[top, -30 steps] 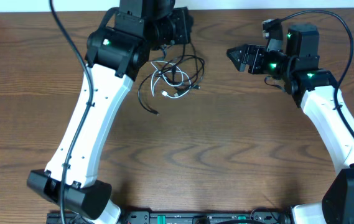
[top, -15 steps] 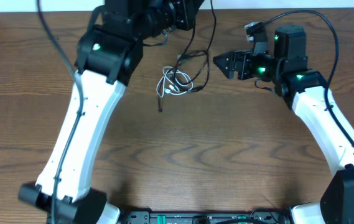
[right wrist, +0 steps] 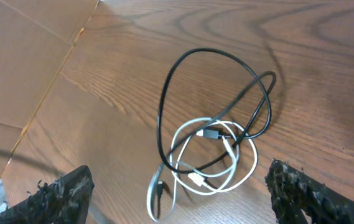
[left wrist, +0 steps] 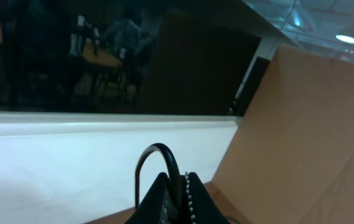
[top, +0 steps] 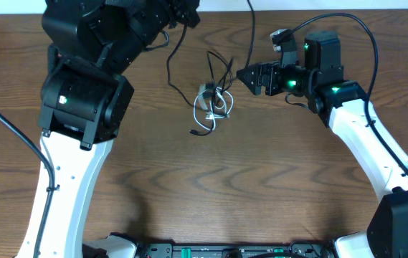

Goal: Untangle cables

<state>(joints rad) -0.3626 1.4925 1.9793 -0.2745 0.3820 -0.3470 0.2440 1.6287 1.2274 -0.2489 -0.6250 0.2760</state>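
My left gripper (left wrist: 178, 186) is raised high above the table's far side and shut on a loop of the black cable (left wrist: 158, 152). Seen from overhead, that gripper (top: 182, 14) is at the top edge, and the black cable (top: 169, 68) runs down from it to the tangle. The white cable (top: 205, 115) is looped through the black one there. In the right wrist view the black cable (right wrist: 164, 106) and white cable (right wrist: 192, 134) hang knotted together, partly lifted off the wood. My right gripper (top: 241, 74) stands open just right of the tangle, with the cables ahead between its fingers (right wrist: 61, 193), not touched.
The wooden table (top: 261, 186) ends at a white wall along the far edge. A cardboard sheet (right wrist: 21, 56) lies at the table's far left, and it also shows as the brown cardboard sheet (left wrist: 313, 137) in the left wrist view. The left arm's white link (top: 67, 172) crosses the table's left side.
The left gripper rose and swung left with the black cable, drawing the tangle tighter and dragging it right. The right gripper moved left, closer to the tangle.
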